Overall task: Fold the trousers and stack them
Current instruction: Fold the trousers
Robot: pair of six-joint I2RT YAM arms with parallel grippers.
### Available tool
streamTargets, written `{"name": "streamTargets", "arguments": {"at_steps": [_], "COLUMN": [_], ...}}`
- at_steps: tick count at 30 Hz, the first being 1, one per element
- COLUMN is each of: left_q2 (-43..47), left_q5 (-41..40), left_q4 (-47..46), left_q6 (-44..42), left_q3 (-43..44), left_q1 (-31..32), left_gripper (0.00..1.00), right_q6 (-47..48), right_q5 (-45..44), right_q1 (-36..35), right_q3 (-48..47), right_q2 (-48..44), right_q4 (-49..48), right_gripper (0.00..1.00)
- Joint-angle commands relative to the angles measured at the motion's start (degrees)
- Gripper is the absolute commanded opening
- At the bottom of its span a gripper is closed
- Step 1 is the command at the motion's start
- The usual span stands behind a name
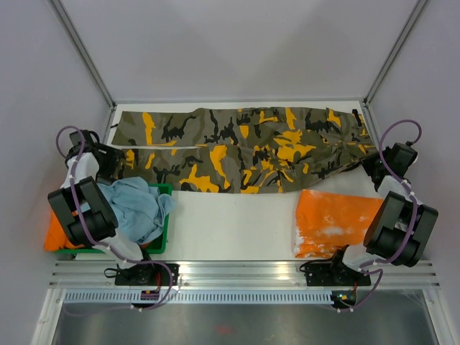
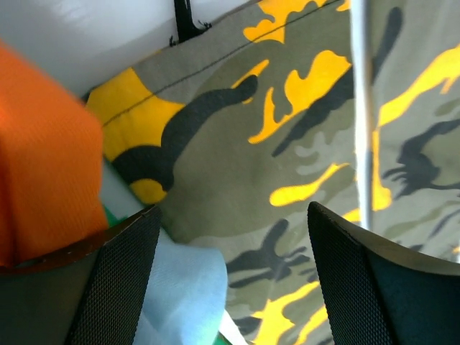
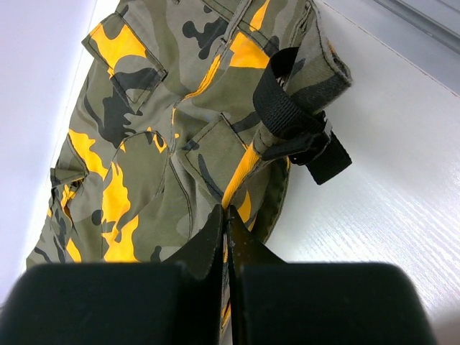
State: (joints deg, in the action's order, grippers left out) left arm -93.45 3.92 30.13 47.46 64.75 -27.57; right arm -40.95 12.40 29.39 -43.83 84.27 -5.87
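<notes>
The trousers (image 1: 244,147) lie stretched at full length across the upper half of the top view, along the far edge of the table (image 1: 237,230). The waist is at the right end of the frame and the leg ends at the left, with a thin pale gap showing between the two legs. That layout puts one end within reach of each arm, which suits a fold made by carrying one end over the other. At the waist end, the right gripper (image 3: 226,237) has its fingers pressed together on a ridge of camouflage cloth just below the black strap (image 3: 295,115). A sliver of yellow-orange shows between the pads, so it seems to have a pinch of the fabric, probably to lift or anchor that end. At the leg end, the left gripper (image 2: 233,212) hangs over the cloth with its fingers spread wide and nothing between them, apparently lined up to take the cuff edge. Below the trousers at the left of the top view, a green bin (image 1: 167,215) holds a crumpled light blue cloth (image 1: 136,205). A folded orange-and-white garment (image 1: 334,223) rests at lower right, a likely base for the stack.
</notes>
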Motion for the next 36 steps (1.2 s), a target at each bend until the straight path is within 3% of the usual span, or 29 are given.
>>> {"name": "streamTargets", "arguments": {"at_steps": [1,6,14,24,36], "left_q2": [-5.6,-10.1,-11.8,-16.0,-12.5], "left_q5": [-5.4,-10.1,-10.0,-5.2,-10.4], "left_q4": [3.8,4.2,4.2,1.5,5.7], "left_q6": [-8.5,-14.3,-19.3,-19.3,-13.5], "left_q3": [0.5,8.7,17.2,15.3,5.5], "left_q1": [0.2,3.5,5.0,6.3,8.5], "left_gripper": [0.88,0.86,0.86,0.85,0.85], "right_q6": [0.0,0.1,0.3,0.3,0.3], "right_q5": [0.2,0.2,0.3,0.4,0.4], "right_q1": [0.2,0.1,0.2,0.2,0.2], "right_q3": [-1.2,-0.7,-1.3,-0.7,-0.4], "right_q2": [0.1,0.3,0.5,1.8,2.2], "right_q4": [-4.0,-4.0,-3.4,-3.7,-4.2], "right_gripper": [0.0,0.0,0.0,0.0,0.0]}}
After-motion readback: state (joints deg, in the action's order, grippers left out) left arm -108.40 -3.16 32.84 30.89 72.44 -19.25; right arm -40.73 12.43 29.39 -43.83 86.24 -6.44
